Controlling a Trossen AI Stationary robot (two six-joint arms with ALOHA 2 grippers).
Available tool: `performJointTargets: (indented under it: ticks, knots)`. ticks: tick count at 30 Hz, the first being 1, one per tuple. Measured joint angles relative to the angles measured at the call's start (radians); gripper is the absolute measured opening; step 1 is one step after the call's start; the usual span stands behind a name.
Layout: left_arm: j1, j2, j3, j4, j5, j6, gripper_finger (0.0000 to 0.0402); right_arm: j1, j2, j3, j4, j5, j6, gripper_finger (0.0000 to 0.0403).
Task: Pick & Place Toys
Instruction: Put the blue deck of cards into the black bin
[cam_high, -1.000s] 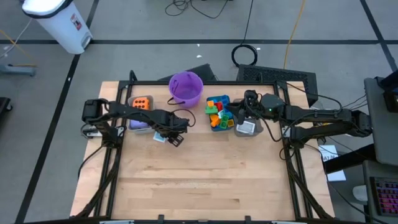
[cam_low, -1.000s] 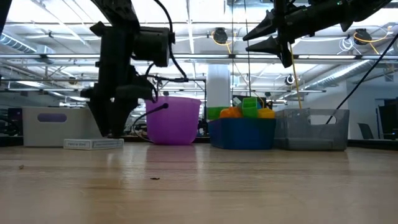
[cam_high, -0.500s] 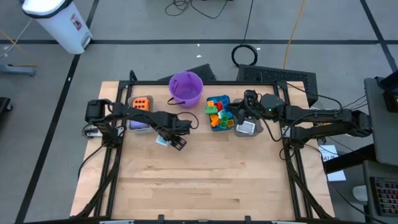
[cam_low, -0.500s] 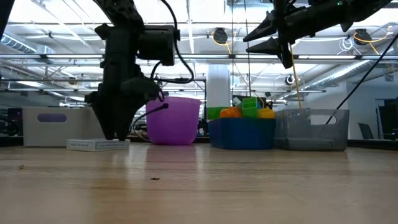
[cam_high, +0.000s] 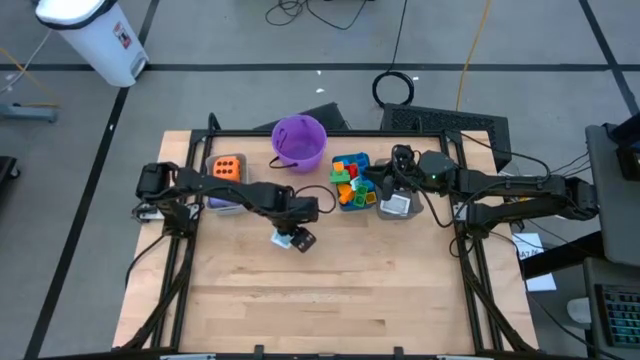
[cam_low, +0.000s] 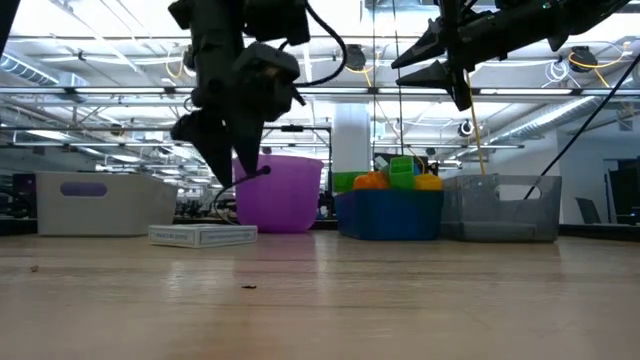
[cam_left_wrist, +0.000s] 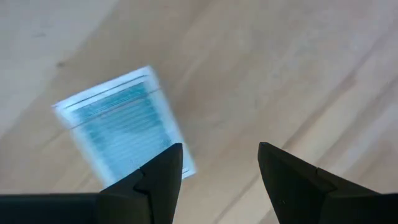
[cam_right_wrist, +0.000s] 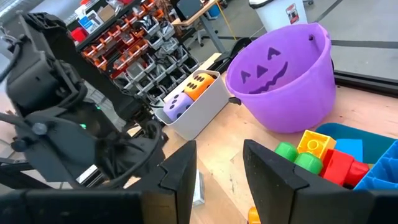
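Lying flat on the pale wooden surface (cam_high: 330, 280), a small rectangular box with teal-striped face and white border (cam_left_wrist: 121, 127) angles diagonally beneath the left gripper (cam_left_wrist: 214, 163), whose jaws stand apart, empty.

A grey tiled floor (cam_high: 250, 40) with dark seams surrounds the pale wooden table (cam_high: 330, 290). A white cylindrical bin (cam_high: 95, 35) stands at one corner. Overhead, white steel trusses (cam_low: 90, 95) and bright ceiling lights fill the hall.
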Motion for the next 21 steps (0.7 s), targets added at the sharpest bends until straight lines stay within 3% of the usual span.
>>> performJointTargets:
  ticks: [8,21]
  knots:
    - [-0.021,0.0,0.018,-0.16,-0.133,-0.109,0.0216,0.0,0.0,0.0,0.0,0.0,0.0,0.0125]
    - [-0.025,0.0,0.018,-0.164,-0.13,-0.143,0.0216,0.0,0.0,0.0,0.0,0.0,0.007,0.0125]
